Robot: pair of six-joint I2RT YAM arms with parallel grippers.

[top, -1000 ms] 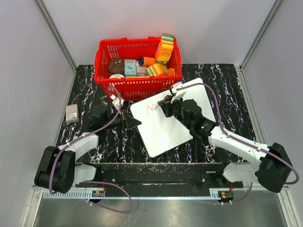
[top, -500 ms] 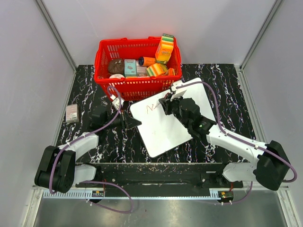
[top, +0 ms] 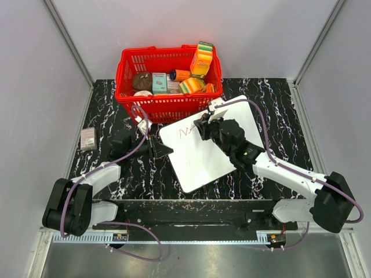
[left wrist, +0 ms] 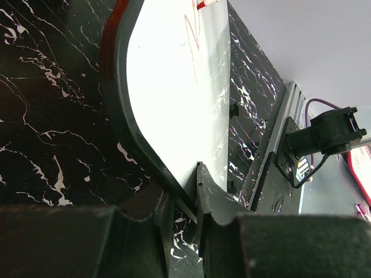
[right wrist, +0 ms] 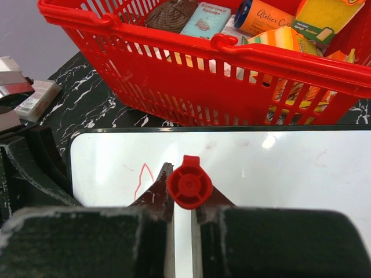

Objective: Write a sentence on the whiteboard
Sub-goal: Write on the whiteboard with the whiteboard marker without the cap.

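Note:
The whiteboard (top: pixel 203 165) lies tilted on the black marble table, just in front of the basket. My left gripper (top: pixel 157 149) is shut on its left edge; in the left wrist view the dark rim of the whiteboard (left wrist: pixel 168 87) runs between the two fingers of the left gripper (left wrist: pixel 182 197). My right gripper (top: pixel 204 124) hovers over the board's upper left part, shut on a red marker (right wrist: pixel 189 182) whose end cap faces the camera. Of the sentence, only a red N and the start of the next letter show, partly seen too in the right wrist view (right wrist: pixel 142 176) just left of the fingers.
A red basket (top: pixel 168 107) full of packaged goods stands directly behind the board, its wall (right wrist: pixel 232 75) close ahead of the right wrist. A small grey box (top: pixel 88 139) lies at the table's left edge. Grey walls enclose the table.
My right gripper has crept a little toward the basket with the marker, and the red writing has grown slightly. The left gripper has stayed put on the board's edge.

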